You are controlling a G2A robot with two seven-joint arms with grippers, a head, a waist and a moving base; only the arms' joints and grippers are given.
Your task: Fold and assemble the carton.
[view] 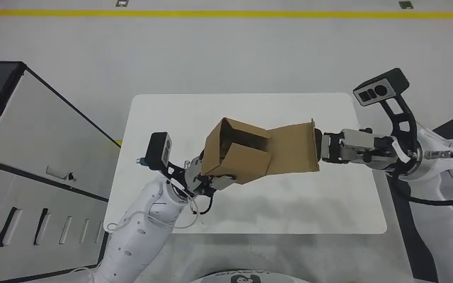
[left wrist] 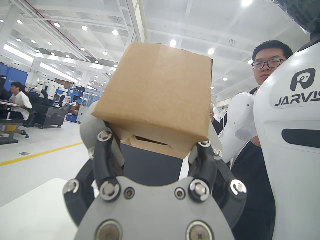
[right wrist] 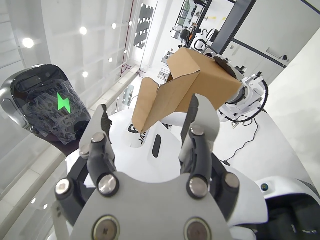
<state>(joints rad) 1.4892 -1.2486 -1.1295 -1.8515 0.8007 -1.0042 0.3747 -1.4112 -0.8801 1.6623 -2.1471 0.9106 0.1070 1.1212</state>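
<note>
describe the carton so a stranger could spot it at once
Start at the white table. Over its centre, the left tool holds the carton. It is the only brown cardboard thing, half-folded, with one flap reaching toward the open right tool.

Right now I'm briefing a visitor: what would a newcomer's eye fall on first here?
The brown carton, half folded, held up over the middle of the white table. The left gripper is clamped on its boxed end, while the right gripper stands open at the edge of its loose flap.
</note>
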